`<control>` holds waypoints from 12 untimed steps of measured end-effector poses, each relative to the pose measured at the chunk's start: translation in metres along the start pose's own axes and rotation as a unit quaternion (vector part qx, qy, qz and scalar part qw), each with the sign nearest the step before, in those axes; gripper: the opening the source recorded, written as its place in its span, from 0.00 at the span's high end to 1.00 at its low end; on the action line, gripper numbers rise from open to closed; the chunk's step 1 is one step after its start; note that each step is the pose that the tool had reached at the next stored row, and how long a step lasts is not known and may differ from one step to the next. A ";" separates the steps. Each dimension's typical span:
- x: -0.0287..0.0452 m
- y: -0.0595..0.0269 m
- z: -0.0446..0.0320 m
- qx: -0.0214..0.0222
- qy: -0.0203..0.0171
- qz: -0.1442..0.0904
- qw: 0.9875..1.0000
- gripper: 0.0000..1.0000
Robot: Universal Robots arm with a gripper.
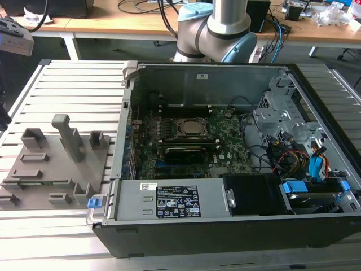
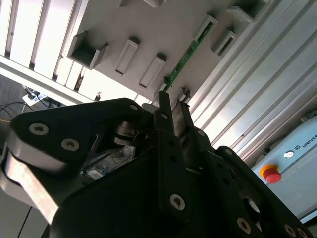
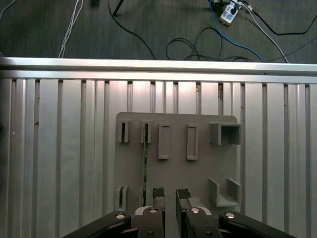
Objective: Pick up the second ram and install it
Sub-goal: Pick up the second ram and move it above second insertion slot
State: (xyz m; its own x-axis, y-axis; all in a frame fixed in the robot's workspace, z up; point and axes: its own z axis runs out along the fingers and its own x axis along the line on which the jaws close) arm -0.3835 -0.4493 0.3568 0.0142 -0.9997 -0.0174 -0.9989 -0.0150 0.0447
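Observation:
The second ram (image 3: 145, 163) is a thin green stick standing on edge in a slot of the grey slotted tray (image 3: 198, 173). It also appears in the second wrist view as a green strip (image 2: 190, 49) on the tray (image 2: 148, 29). My gripper (image 3: 171, 194) hovers above the tray, open, with a narrow gap and nothing between its fingertips (image 3: 158, 193). The ram lies just to one side of that gap, outside the fingers. In the second wrist view the gripper (image 2: 174, 96) points toward the near end of the stick.
The tray (image 1: 51, 164) rests on a ribbed aluminium table (image 1: 62, 84) at the exterior view's left. An open computer case (image 1: 225, 147) with a green motherboard (image 1: 225, 149) stands beside it. The arm's base (image 1: 211, 31) is behind the case. Cables lie on the floor (image 3: 198, 29).

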 end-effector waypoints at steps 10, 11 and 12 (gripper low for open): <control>0.0002 -0.0005 0.0112 0.000 0.000 0.000 1.000 0.76; 0.0002 -0.0006 0.0126 0.000 0.000 0.000 1.000 0.76; 0.0002 -0.0006 0.0134 0.000 0.000 0.000 1.000 0.76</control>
State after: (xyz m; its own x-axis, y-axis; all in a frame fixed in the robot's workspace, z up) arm -0.3835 -0.4494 0.3434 0.0143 -0.9997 -0.0173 -0.9989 -0.0150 0.0447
